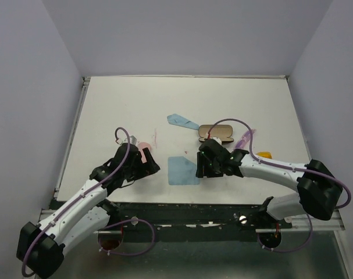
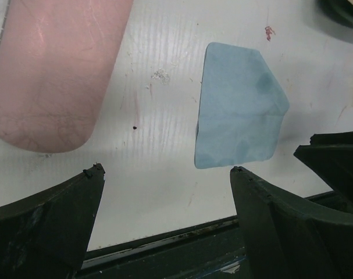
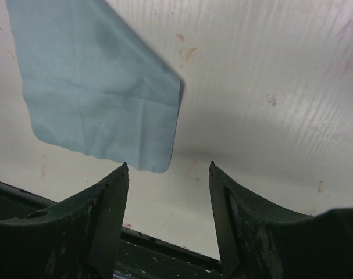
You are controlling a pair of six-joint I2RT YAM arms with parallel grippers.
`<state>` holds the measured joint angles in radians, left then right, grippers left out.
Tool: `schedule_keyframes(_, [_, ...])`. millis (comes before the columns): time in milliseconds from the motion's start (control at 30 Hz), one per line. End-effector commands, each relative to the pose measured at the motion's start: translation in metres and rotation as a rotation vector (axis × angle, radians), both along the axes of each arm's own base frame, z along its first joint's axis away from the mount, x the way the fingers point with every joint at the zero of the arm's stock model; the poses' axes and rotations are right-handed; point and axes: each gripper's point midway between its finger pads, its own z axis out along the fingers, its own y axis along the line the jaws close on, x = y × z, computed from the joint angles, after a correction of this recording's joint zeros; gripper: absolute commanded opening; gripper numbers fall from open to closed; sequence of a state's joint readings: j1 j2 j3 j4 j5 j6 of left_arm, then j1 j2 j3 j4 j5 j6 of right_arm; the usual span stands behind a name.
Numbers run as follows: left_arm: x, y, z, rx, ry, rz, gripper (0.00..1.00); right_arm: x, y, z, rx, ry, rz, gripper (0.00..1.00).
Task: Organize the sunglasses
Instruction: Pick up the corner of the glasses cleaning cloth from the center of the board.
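Right wrist view showed the right gripper [image 3: 168,165] open, empty, beside a light blue cloth [image 3: 100,87]; the left gripper [image 2: 167,170] gaped near a pink case [image 2: 54,75].

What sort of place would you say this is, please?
Most likely a robot test cell in a lab: a white table boxed in by plain walls, a left arm and right arm bolted at its near edge, and props like a blue cloth.
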<state>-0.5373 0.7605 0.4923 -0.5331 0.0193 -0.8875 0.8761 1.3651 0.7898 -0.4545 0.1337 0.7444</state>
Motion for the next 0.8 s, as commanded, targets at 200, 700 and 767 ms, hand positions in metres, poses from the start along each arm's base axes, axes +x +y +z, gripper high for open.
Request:
schedule_keyframes(200, [-0.009,-0.050,-0.026,0.062,0.128,-0.095,0.89,-0.019,0.009,-0.021,0.114,0.084,-0.133,0.60])
schedule_keyframes(700, [-0.020,-0.081,-0.059,0.136,0.222,-0.113,0.56,-0.029,0.015,-0.032,0.206,0.123,-0.147,0.51])
schedule_keyframes(767, [-0.020,-0.083,-0.065,0.147,0.239,-0.108,0.49,-0.030,0.013,-0.034,0.199,0.125,-0.151,0.50])
